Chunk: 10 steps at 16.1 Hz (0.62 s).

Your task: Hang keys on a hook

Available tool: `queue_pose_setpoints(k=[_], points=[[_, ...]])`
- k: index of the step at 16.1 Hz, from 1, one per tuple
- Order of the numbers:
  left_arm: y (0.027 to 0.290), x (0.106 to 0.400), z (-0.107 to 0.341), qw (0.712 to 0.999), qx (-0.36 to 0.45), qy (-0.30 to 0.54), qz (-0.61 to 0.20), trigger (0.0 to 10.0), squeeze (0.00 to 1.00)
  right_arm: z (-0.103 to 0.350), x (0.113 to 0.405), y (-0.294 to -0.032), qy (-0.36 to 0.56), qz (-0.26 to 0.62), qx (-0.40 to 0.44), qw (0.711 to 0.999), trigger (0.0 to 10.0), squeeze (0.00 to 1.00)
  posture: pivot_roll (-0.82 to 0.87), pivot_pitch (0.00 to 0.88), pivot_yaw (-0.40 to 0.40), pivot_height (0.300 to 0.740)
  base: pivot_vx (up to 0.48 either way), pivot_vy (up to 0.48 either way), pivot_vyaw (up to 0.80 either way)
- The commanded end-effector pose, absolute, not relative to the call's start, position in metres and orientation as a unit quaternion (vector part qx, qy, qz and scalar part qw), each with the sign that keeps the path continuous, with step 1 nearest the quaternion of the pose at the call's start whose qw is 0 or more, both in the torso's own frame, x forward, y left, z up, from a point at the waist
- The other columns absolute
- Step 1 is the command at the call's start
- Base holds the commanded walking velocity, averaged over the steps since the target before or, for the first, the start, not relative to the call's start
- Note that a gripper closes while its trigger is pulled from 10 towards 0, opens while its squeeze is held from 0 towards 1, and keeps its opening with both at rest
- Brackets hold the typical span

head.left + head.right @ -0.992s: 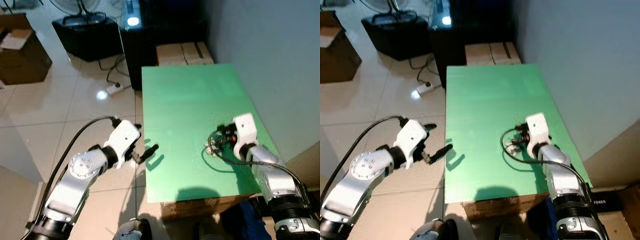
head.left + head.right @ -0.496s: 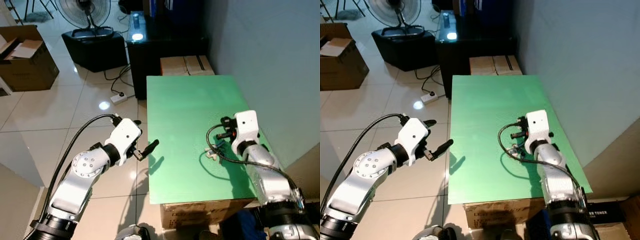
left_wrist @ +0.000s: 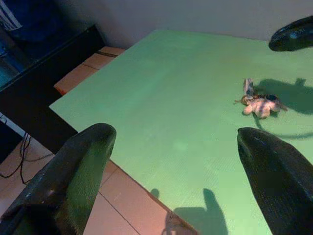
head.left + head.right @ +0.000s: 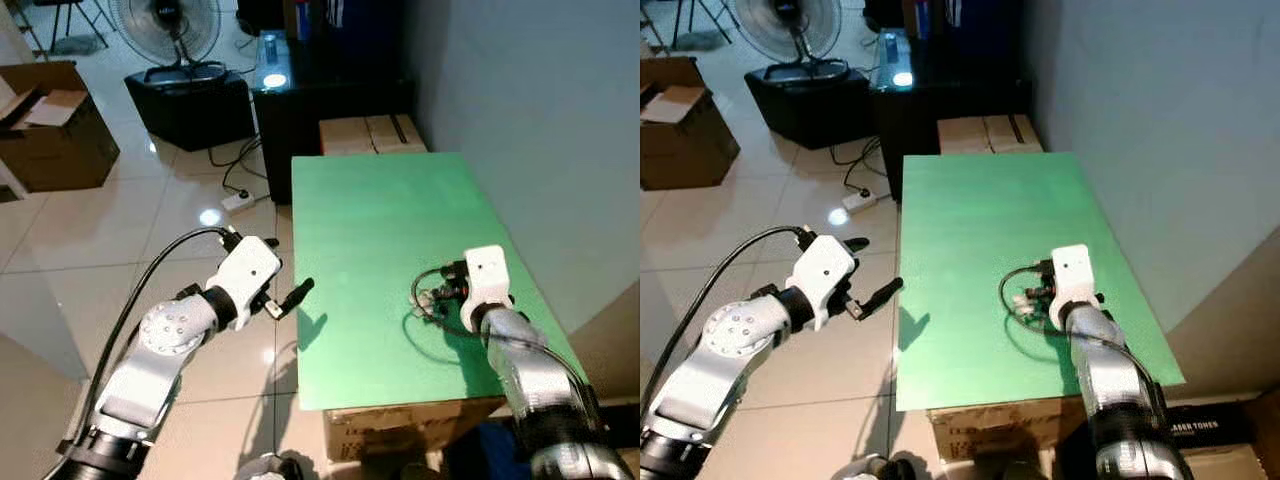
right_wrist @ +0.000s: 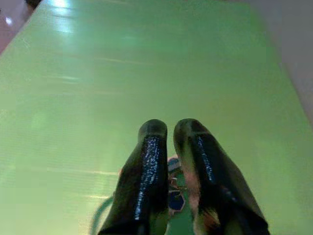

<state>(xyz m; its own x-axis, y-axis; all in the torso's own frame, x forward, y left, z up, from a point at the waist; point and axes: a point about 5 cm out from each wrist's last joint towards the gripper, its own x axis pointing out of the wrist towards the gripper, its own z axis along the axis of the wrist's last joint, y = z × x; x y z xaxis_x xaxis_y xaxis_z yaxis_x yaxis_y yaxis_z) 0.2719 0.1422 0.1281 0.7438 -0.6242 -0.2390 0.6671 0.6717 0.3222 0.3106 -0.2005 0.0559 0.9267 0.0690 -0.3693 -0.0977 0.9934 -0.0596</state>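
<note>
my right gripper (image 5: 170, 128) has glossy black fingers (image 5: 149, 161) that catch streaks of light, and my left gripper's (image 3: 176, 161) look duller and smooth. the green tabletop (image 4: 380, 230) is matt with a fine ribbed grain. the keys (image 3: 259, 102) show a glint of metal beside a pale soft-looking fob. the floor tiles (image 4: 90, 230) are glossy and reflective. the cardboard box (image 4: 55, 125) is plain brown, matt.
</note>
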Motion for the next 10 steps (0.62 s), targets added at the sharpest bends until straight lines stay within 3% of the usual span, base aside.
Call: queue_pose_setpoints(k=[1,10], points=[[0.144,0.27,0.136,0.908,0.2,0.045,-0.364,10.0,0.0,0.054,0.316,-0.206,0.198,0.027,0.007,0.98,10.0,1.0,-0.06,0.081,0.116,0.74,0.0,0.0,0.0],[0.154,0.259,0.143,0.896,0.212,0.063,-0.385,10.0,0.0,0.038,0.324,-0.229,0.298,-0.013,0.017,0.954,10.0,1.0,0.0,0.117,0.145,0.74,0.0,0.0,0.0]])
